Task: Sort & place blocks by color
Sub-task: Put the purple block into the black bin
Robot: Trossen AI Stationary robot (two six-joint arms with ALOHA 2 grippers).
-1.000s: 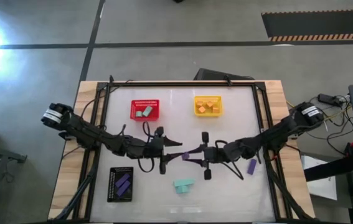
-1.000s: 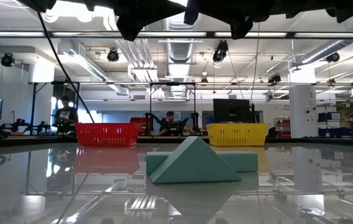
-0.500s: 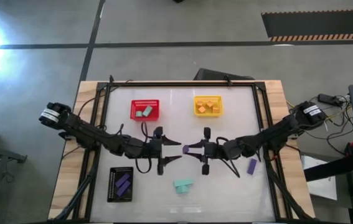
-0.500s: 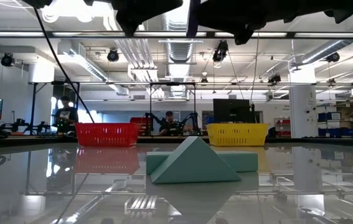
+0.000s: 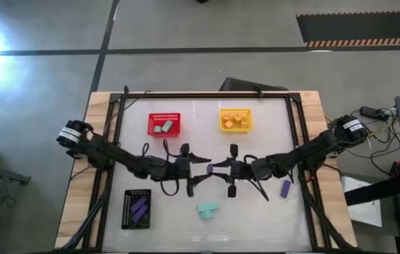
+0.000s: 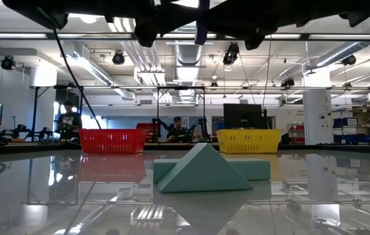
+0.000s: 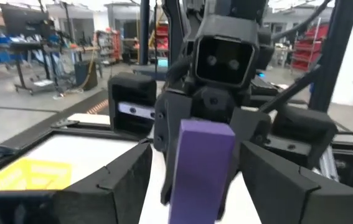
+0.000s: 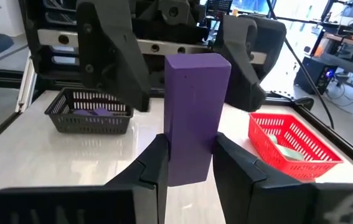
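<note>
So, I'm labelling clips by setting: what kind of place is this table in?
Most likely a robotics lab or workshop: exposed ceiling ducts, other robot rigs with a person behind the table, and blue storage shelving.

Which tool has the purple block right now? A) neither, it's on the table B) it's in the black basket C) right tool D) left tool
C: the right wrist view shows the right tool shut on the upright purple block, while the left tool faces it with fingers spread, not touching.
</note>
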